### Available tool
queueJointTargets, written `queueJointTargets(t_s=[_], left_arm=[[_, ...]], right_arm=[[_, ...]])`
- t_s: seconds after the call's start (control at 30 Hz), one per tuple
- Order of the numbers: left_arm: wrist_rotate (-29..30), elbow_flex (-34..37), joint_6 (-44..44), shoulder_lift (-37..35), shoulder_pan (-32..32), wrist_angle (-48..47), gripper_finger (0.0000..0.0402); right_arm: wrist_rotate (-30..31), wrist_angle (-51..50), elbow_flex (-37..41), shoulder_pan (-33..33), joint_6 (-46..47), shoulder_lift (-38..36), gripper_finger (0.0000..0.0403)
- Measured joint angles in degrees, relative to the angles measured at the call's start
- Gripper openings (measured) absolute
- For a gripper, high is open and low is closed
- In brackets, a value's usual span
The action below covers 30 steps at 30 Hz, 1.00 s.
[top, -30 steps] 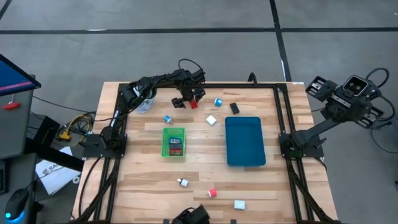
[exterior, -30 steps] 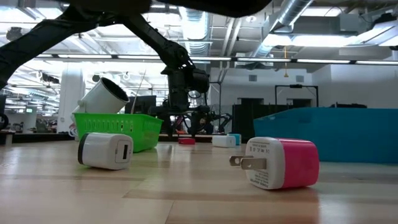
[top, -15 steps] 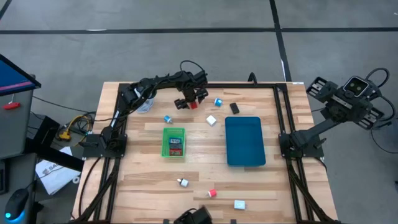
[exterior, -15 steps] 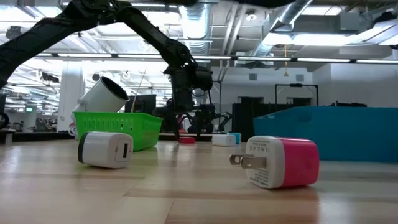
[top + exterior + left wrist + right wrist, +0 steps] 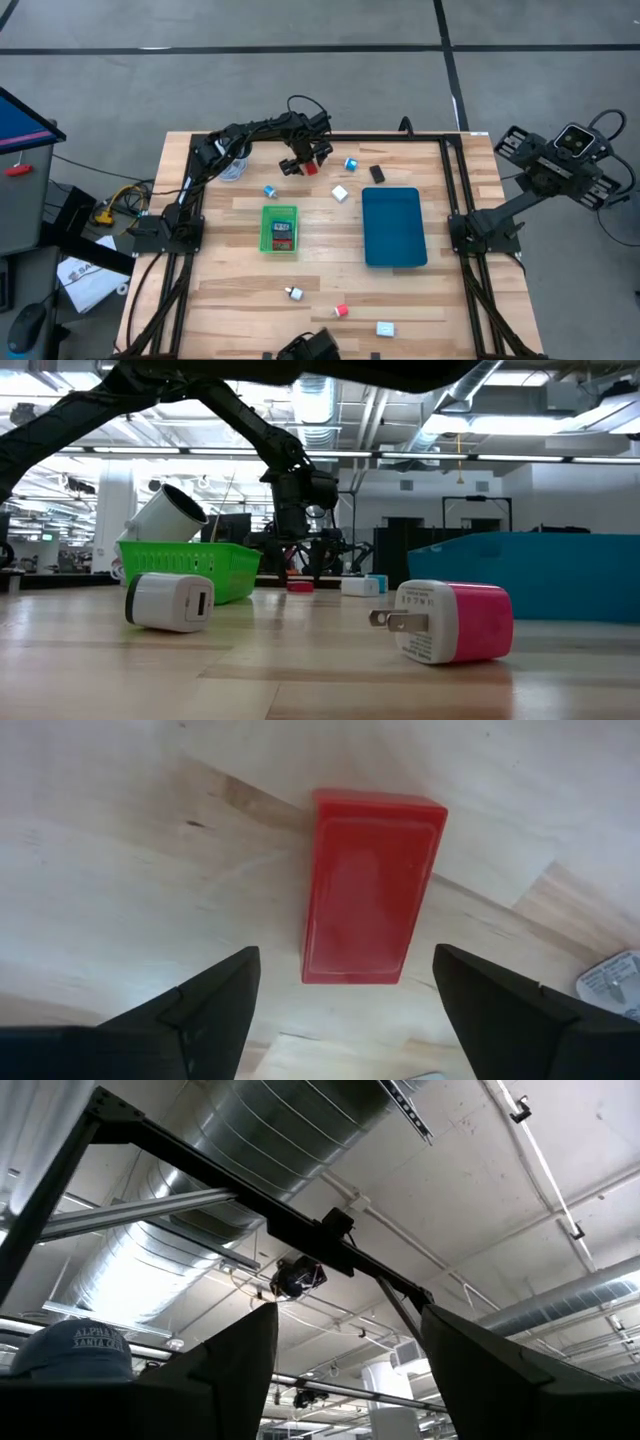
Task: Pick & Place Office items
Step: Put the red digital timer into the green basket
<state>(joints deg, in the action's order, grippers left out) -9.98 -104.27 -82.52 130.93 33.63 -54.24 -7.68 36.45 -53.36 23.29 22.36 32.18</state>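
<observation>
In the upper middle of the high view, I am hovering the left gripper (image 5: 304, 160) over a red block (image 5: 311, 169) at the far side of the table (image 5: 330, 290). In the left wrist view the red block (image 5: 370, 885) is lying flat on the wood between my two spread fingers (image 5: 210, 1010), neither one touching it; the jaws are released. A corner of a printed label is showing at that view's lower right edge, too small for me to read.

Counting in the high view, I am seeing two trays: a green tray (image 5: 279, 228) and a blue tray (image 5: 393, 227). A pink charger (image 5: 450, 622) is carrying tiny unreadable print, and a white charger (image 5: 168, 602) is lying beside it.

The right gripper (image 5: 560, 160) is waiting off the table's right edge, its fingers parted, pointing at the ceiling.
</observation>
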Motion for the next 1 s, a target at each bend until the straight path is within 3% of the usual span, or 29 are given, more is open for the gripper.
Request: queueJointTargets(t_s=[0.47, 0.83, 1.0], left_arm=[[2.1, 0.0, 0.1, 0.0, -0.3, 0.8, 0.0290], [2.0, 1.0, 0.0, 0.2, -0.3, 4.8, 0.0191], [1.5, 1.0, 0.1, 0.2, -0.3, 5.2, 0.0166]], right_arm=[[-1.4, 0.0, 0.0, 0.0, -0.3, 0.0, 0.0240], [-1.4, -0.1, 0.0, 0.0, -0.3, 0.0, 0.0240], [-1.4, -0.1, 0.0, 0.0, -0.3, 0.0, 0.0240]])
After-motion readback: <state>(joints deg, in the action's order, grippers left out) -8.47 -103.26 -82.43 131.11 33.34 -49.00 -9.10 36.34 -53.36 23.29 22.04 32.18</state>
